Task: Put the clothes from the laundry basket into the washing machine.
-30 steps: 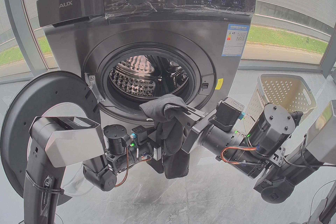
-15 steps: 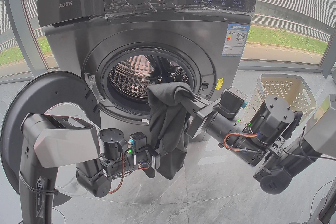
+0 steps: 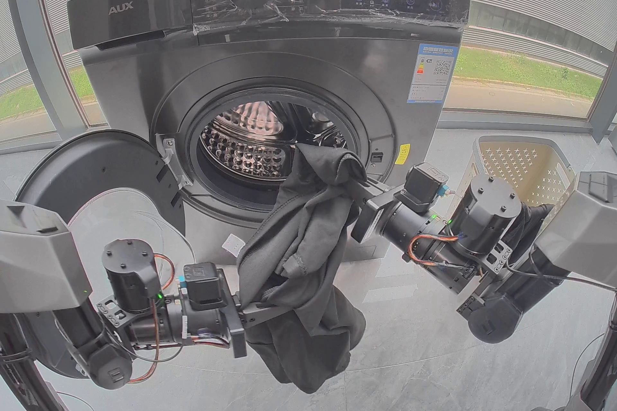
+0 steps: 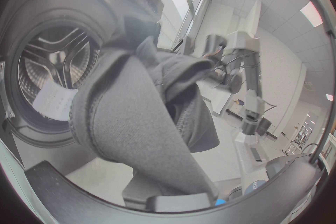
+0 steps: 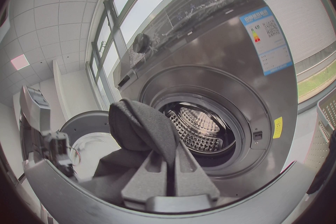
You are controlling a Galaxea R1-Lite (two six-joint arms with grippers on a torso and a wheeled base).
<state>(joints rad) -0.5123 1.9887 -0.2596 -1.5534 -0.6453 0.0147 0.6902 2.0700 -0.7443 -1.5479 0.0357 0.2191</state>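
Dark grey garment: top clamped in right gripper at washing machine drum mouth, lower fold pinched by left gripper; laundry basket alongside.

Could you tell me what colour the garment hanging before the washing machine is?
The garment is plain dark grey, best seen in the head view.

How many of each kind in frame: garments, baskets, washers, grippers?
dark garments: 2, one held at both ends, one hanging over the basket's edge
laundry basket: 1
washing machine: 1, door open
grippers: 2, left gripper and right gripper, jaws of both shut on the garment
Total: 6
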